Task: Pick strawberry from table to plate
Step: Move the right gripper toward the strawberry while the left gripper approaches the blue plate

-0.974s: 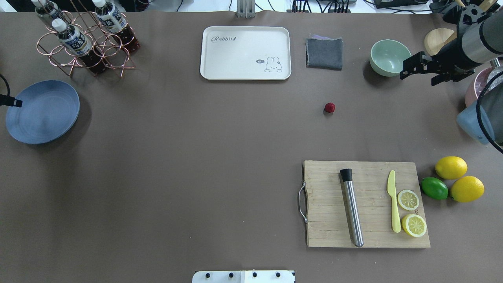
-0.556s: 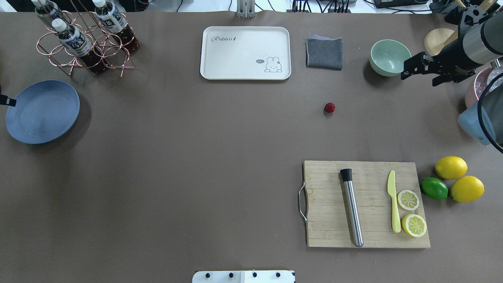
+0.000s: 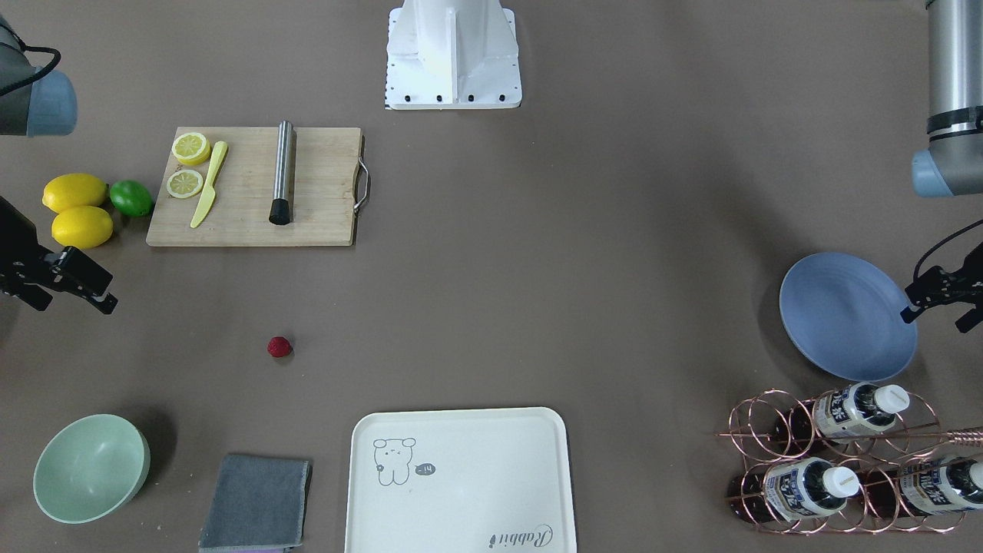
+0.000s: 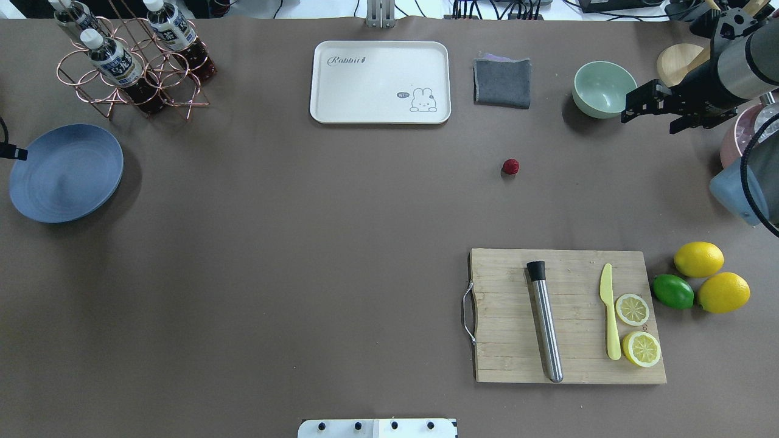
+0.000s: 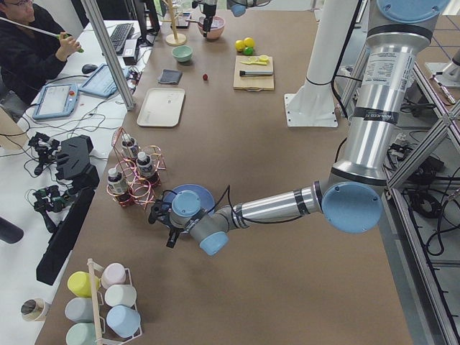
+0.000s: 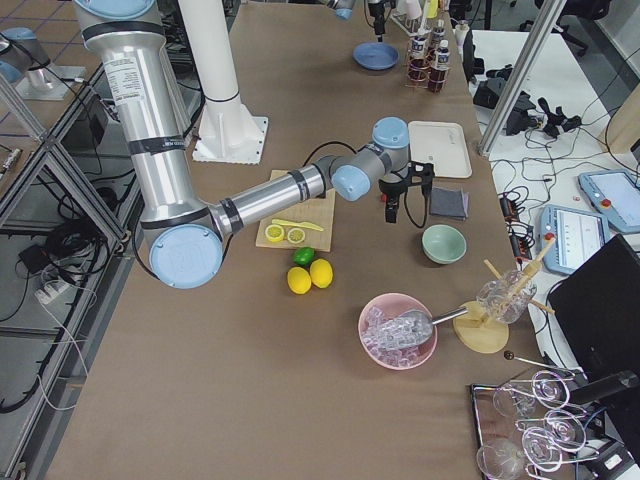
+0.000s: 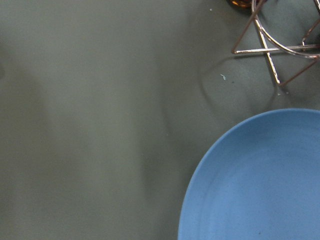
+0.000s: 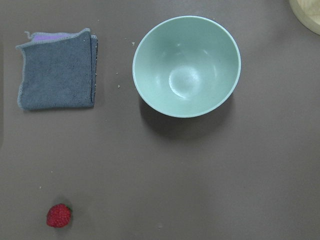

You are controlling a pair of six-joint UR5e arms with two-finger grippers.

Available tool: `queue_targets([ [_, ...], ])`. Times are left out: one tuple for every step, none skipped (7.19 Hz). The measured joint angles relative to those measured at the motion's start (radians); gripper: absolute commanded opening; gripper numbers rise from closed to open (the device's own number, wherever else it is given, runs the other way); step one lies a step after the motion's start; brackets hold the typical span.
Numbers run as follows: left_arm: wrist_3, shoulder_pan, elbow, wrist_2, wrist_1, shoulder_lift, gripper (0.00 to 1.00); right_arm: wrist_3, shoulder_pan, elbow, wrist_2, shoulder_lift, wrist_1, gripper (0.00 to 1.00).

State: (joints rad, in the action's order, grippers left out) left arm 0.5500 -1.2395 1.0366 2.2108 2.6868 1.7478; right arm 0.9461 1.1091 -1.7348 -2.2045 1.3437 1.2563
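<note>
The strawberry [image 4: 510, 166] [image 3: 279, 347], small and red, lies alone on the brown table [image 4: 304, 243]; it also shows low left in the right wrist view [image 8: 59, 215]. My right gripper [image 4: 648, 123] [image 3: 73, 306] hangs open and empty at the table's right side, beside the mint bowl and well right of the berry. The blue plate [image 4: 66, 172] [image 3: 845, 315] [image 7: 260, 185] sits empty at the far left. My left gripper [image 3: 935, 320] hovers open at the plate's outer edge, holding nothing; only one fingertip [image 4: 15, 153] shows overhead.
A mint bowl [image 4: 602, 88], grey cloth [image 4: 503, 82] and cream tray [image 4: 380, 82] line the far side. A wire rack of bottles [image 4: 131, 61] stands behind the plate. A cutting board [image 4: 566, 316] with a knife, a steel rod and lemon slices lies near right, lemons [image 4: 700, 258] beside it.
The left gripper's tip has drawn back slightly toward the left edge. The right gripper has not moved. The strawberry has not moved.
</note>
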Motion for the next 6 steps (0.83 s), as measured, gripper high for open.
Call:
queue_targets([
  [0.029,0.025,-0.007,-0.027,0.027,0.0,0.98,0.001,0.0,0.0,0.0,0.0,0.0,1.0],
  [0.071,0.053,-0.018,-0.053,0.065,-0.001,0.98,0.002,0.0,0.0,0.0,0.0,0.0,1.0],
  [0.103,0.07,-0.028,-0.065,0.095,-0.003,0.86,0.002,0.0,0.0,0.001,0.0,0.0,1.0],
  [0.117,0.078,-0.032,-0.066,0.111,-0.007,0.31,0.002,0.0,0.0,0.004,0.0,0.0,1.0],
  [0.123,0.08,-0.034,-0.059,0.121,-0.011,0.0,0.002,0.0,-0.001,0.008,0.0,0.0,1.0],
  [0.125,0.081,-0.034,-0.047,0.127,-0.014,0.0,0.002,0.0,-0.003,0.011,0.0,0.001,1.0],
])
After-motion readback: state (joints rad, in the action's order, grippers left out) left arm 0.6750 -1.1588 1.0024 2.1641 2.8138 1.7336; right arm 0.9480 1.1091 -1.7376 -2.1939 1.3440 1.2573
